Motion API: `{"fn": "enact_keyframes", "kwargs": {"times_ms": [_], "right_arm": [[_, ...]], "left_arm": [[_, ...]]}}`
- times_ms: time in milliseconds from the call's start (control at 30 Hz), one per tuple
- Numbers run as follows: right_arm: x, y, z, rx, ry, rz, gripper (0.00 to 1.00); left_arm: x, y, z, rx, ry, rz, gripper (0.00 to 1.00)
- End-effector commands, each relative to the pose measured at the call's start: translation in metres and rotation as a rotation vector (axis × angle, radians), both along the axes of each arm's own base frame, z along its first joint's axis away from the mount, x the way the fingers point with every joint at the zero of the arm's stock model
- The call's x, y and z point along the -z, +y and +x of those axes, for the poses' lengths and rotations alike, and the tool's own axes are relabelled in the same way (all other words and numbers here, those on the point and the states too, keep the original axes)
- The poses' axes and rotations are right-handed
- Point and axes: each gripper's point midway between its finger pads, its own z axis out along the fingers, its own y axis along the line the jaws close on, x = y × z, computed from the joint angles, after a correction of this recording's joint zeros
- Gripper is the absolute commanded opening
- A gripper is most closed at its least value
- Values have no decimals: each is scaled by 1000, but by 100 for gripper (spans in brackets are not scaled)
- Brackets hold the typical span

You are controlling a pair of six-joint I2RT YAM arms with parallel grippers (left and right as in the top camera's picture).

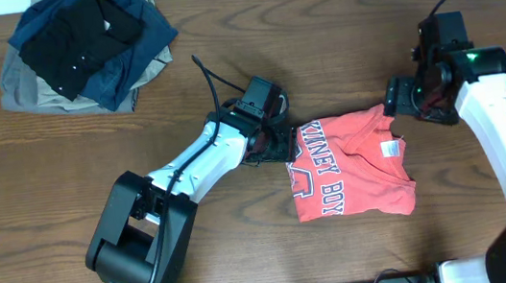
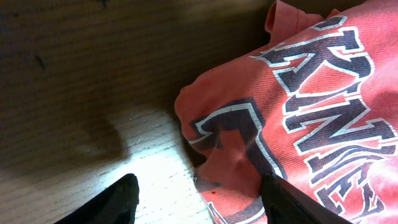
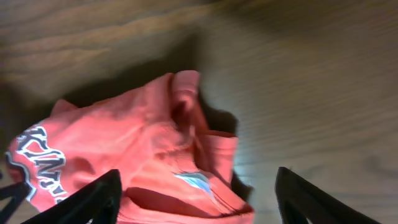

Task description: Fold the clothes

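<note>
Coral shirt [image 1: 351,166] is lying folded on the surface [image 1: 220,29], right of centre; left fingers [image 2: 115,205] are hovering spread over its left edge, right fingers [image 3: 99,199] spread by its far-right corner.

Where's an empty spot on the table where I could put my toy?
Bare table shows between the dark clothes pile and the right arm, along the far edge, and left of the left arm, below that pile. The middle is crowded: both arms flank the red T-shirt.
</note>
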Motion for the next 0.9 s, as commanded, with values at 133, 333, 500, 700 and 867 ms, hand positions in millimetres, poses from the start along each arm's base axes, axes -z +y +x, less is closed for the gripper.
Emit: {"fn": "enact_keyframes", "kwargs": {"times_ms": [133, 333, 500, 700, 867], "right_arm": [[39, 10, 6, -36, 95, 63, 49], [58, 10, 16, -37, 106, 63, 27], [59, 10, 29, -52, 58, 59, 1], [55, 5, 50, -44, -27, 32, 1], [49, -15, 69, -1, -109, -58, 1]], "left_arm": [[6, 3, 0, -13, 9, 18, 65], [6, 3, 0, -13, 9, 17, 64], [6, 3, 0, -13, 9, 17, 64], [6, 3, 0, -13, 9, 18, 65], [6, 3, 0, -12, 9, 18, 65]]}}
